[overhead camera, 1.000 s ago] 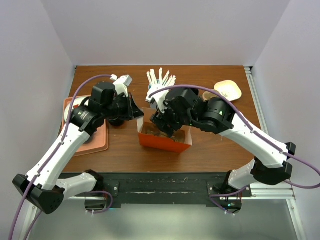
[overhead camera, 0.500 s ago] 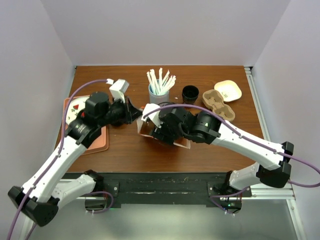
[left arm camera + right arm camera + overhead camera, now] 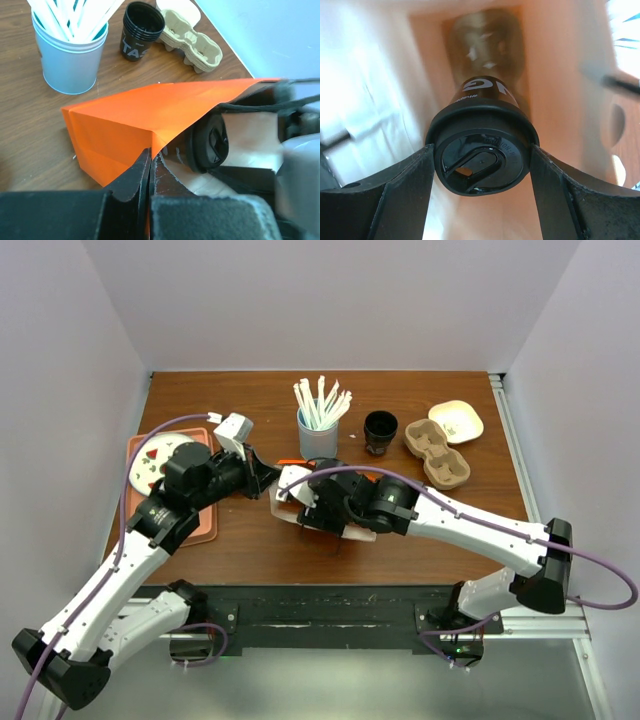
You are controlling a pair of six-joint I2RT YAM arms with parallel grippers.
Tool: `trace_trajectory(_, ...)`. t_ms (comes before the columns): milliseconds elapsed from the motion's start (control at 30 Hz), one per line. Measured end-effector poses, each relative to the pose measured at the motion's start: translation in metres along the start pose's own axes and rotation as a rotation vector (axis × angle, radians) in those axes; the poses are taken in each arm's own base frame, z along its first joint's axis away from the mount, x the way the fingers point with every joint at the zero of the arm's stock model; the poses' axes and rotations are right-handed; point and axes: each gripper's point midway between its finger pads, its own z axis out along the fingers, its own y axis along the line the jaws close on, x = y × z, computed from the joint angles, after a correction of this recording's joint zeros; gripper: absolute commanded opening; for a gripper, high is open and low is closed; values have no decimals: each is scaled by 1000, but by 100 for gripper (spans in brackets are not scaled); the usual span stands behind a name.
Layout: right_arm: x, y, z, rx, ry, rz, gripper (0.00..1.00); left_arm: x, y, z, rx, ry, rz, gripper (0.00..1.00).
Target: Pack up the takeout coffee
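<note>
The takeout coffee [image 3: 481, 160], a black cup with a black lid, is inside the orange paper bag [image 3: 140, 115], which lies tipped on its side. My right gripper [image 3: 481, 165] reaches into the bag mouth with a finger [image 3: 405, 195] against each side of the lid. The lid also shows in the left wrist view [image 3: 210, 142]. My left gripper [image 3: 150, 155] is shut on the bag's orange edge. From above, the right gripper [image 3: 318, 508] hides the cup, and the left gripper [image 3: 268, 478] is at the bag's left side [image 3: 290, 462].
A blue holder with white straws [image 3: 318, 435], an all-black cup [image 3: 380, 430], a cardboard cup carrier [image 3: 437, 452] and a beige dish [image 3: 456, 421] stand behind the bag. An orange tray [image 3: 195, 528] with a plate [image 3: 160, 458] lies at the left.
The bag has gone from upright to lying on its side. My right gripper moved lower into its mouth with the cup. My left gripper stayed in place, keeping hold of the bag's edge.
</note>
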Motion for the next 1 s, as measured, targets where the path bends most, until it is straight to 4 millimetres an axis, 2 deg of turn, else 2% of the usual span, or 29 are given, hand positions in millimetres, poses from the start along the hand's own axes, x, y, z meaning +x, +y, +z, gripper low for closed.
trace_trajectory(200,33,16,8,-26,40,-27,46,-4,-4,1,24,-12,26,0)
trace_trajectory(267,37,16,8,-22,39,-27,47,0,0,3,16,5,38,0)
trace_trajectory(433,36,14,17,0,47,-31,47,16,11,12,-18,81,42,0)
trace_trajectory(533,40,11,26,6,65,-19,47,18,11,14,-19,93,40,0)
trace_trajectory(733,46,0,30,26,83,7,47,13,12,6,-47,67,44,0)
trace_trajectory(867,41,-3,27,26,75,5,47,13,17,-2,-86,57,41,0)
trace_trajectory(1000,36,-4,26,20,59,-5,47,13,18,-7,-108,65,33,19)
